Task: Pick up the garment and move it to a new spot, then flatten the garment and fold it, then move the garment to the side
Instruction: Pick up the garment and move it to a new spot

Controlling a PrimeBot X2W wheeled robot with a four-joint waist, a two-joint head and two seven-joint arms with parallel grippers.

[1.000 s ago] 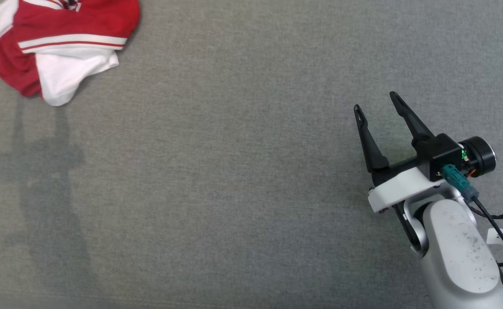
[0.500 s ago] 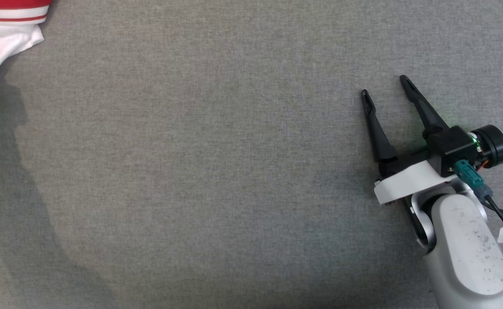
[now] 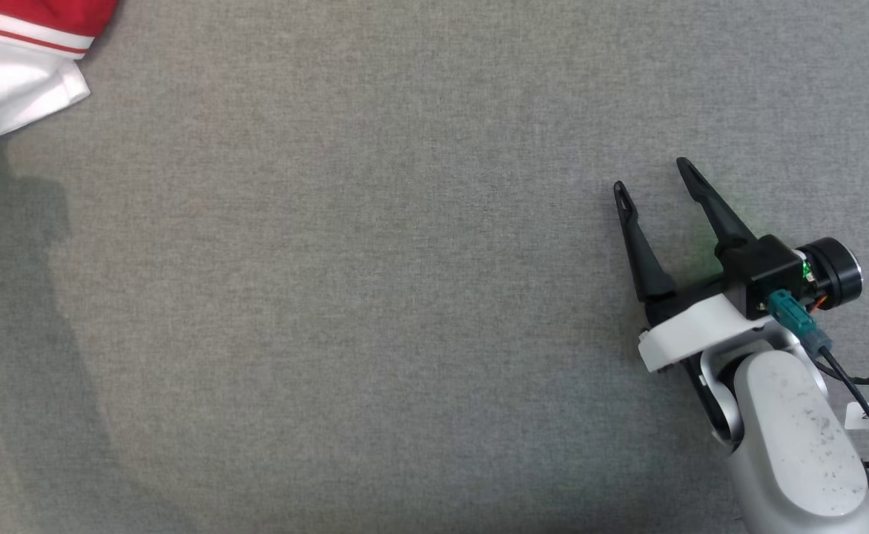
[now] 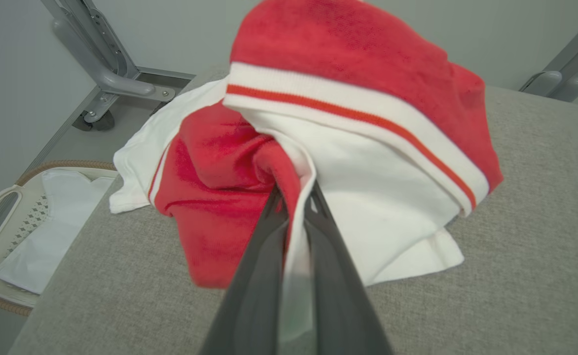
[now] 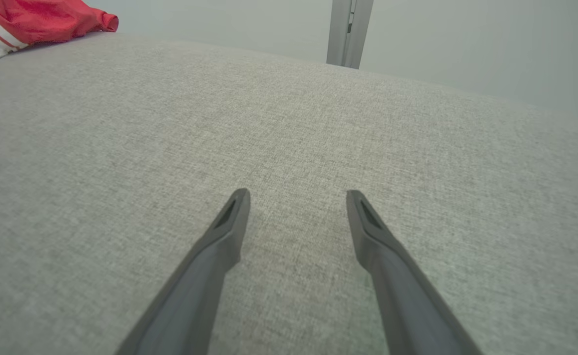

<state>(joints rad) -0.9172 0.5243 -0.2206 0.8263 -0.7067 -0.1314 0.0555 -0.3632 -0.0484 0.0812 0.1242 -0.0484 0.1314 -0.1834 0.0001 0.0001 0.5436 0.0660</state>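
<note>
The garment (image 4: 348, 128) is a crumpled red and white top with a striped band, lying on the grey table. In the left wrist view my left gripper (image 4: 296, 197) is shut on a fold of the garment, red and white cloth pinched between its two dark fingers. The head view catches a corner of the garment (image 3: 19, 67) at the top left. My right gripper (image 3: 649, 176) stands open over bare table at the right, far from the cloth. In the right wrist view the right gripper (image 5: 296, 195) has nothing between its fingers, and the garment (image 5: 47, 19) lies at the far top left.
The grey fabric table (image 3: 375, 297) stretches wide between the garment and my right arm. A white basket (image 4: 18, 231) holding white cloth sits on the floor past the table's left edge. Metal frame legs (image 4: 101, 69) stand behind the table.
My left gripper has shut on the garment. The garment still sits at the picture's top-left corner. The right gripper stays open.
</note>
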